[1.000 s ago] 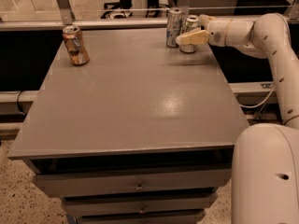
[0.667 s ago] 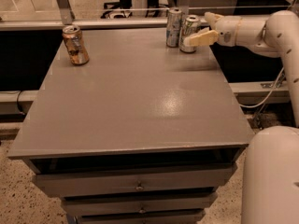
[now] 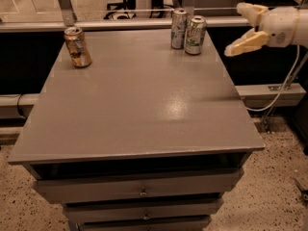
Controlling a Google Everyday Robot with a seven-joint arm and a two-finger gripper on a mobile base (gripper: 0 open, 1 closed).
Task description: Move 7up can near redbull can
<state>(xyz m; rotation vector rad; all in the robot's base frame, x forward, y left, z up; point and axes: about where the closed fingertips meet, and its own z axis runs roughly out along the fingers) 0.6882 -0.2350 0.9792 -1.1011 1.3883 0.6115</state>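
Your gripper (image 3: 235,29) hanging off the right edge of the table (image 3: 144,109), fingers spread and empty, 7up can (image 3: 195,35) upright near the far edge, just beside the redbull can (image 3: 179,29), coppery can (image 3: 77,47) well apart at far left.

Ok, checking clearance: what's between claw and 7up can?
Nothing: camera view shows bare tabletop from the 7up can to the open claw, hovering past its edge.
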